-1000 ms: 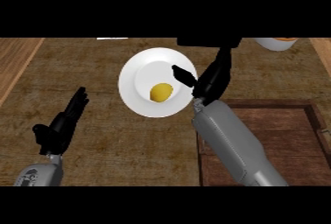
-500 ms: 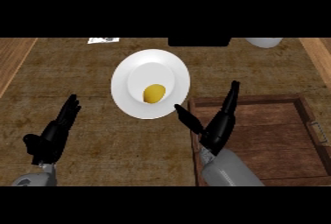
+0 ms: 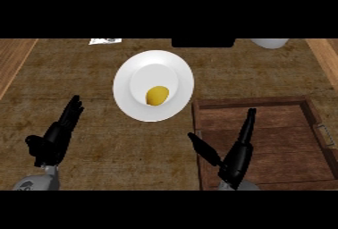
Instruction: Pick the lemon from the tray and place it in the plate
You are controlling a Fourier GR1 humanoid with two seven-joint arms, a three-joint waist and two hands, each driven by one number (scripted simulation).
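Note:
A yellow lemon [image 3: 156, 95] lies on the white plate [image 3: 132, 98] at the middle of the counter. To the plate's right sits the brown wooden tray [image 3: 264, 107], with nothing in it. My right hand [image 3: 235, 158] is open over the tray's left part, fingers straight and pointing up, thumb spread to the left. It is well below the plate and touches nothing. My left hand [image 3: 55, 136] rests open at the lower left, apart from the plate.
A black object [image 3: 202, 42] and a white bowl [image 3: 268, 43] stand at the counter's far edge. A small white packet [image 3: 105, 41] lies at the far left. Lighter wood strips run along both sides.
My right hand has drawn back from beside the plate down to the tray's left part. The lemon stays on the plate. The left hand has barely shifted.

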